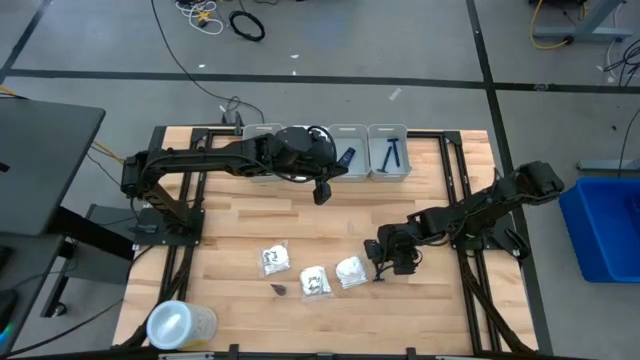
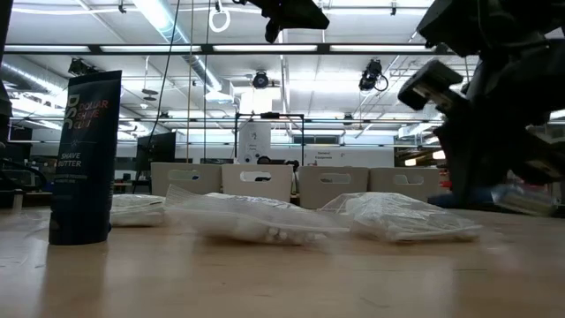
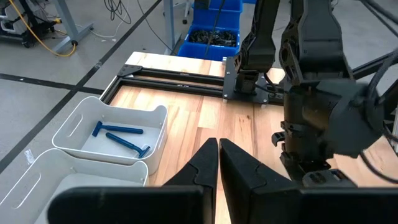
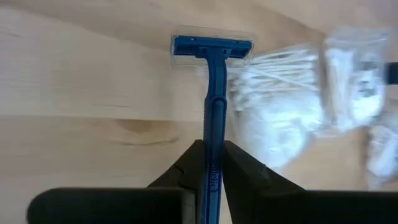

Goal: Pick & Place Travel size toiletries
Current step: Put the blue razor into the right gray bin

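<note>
High view gives you the wooden table (image 1: 240, 220) first, with a row of four bins along its 12 o'clock edge; the rightmost bin (image 1: 388, 150) already holds two blue razors (image 3: 121, 138), and the one beside it holds a dark item you cannot identify. At 7 o'clock stands a round white tub. Toward 6 o'clock lie three clear packets of cotton swabs (image 1: 313, 272), with a tube of shave butter just beside them. Your left gripper (image 3: 219, 163) hangs above the bin row with its fingers pressed together on nothing, so treat that arm as waiting. Your right gripper (image 4: 211, 163) sits at about 5 o'clock, just right of the packets, and it is clamped on the handle of a blue razor (image 4: 212, 81), whose capped head points away from the fingers, close over the wood, next to a swab packet. You look to be at the pick stage, with the grasp made. Next, you should raise the razor clear of the packets, carry it to the rightmost bin at 12 o'clock, and let go there.
</note>
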`<state>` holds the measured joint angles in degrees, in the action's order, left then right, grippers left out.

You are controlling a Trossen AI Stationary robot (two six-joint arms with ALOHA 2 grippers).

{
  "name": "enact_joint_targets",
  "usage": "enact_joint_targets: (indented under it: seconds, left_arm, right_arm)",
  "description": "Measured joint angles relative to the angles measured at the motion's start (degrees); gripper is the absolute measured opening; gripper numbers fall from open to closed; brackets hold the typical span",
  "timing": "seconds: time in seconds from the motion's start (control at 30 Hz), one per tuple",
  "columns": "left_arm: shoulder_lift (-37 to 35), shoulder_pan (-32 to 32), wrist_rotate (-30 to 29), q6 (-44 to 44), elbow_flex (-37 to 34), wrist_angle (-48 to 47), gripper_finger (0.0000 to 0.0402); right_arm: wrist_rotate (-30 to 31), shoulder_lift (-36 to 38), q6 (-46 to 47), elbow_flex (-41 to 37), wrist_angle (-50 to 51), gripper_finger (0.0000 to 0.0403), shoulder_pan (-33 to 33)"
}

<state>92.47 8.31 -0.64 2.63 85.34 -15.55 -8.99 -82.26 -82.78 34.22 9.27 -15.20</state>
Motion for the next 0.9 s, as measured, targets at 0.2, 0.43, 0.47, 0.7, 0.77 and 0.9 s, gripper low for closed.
enact_joint_targets:
  seconds: [0.2,0.43,0.47,0.7,0.77,0.9]
  left_arm:
    - [0.0,0.0,0.0,0.0,0.0,0.0,0.0025]
    - [0.0,0.0,0.0,0.0,0.0,0.0,0.0025]
    - [0.0,0.0,0.0,0.0,0.0,0.0,0.0025]
    - [0.0,0.0,0.2,0.0,0.0,0.0,0.0025]
    - [0.0,0.0,0.2,0.0,0.0,0.0,0.0025]
    - [0.0,0.0,0.2,0.0,0.0,0.0,0.0025]
  right_arm:
    - [1.9,5.4,0.0,0.0,2.2,0.0049,0.0]
    - [3.1,9.4,0.1,0.0,5.0,0.0049,0.0]
    - [3.1,9.7,0.1,0.0,5.3,0.0049,0.0]
    - [3.9,12.4,2.6,0.0,6.0,0.0048,0.0]
    - [5.0,12.8,3.0,0.0,6.0,0.0048,0.0]
    - [9.4,13.0,6.7,0.0,5.8,0.0048,0.5]
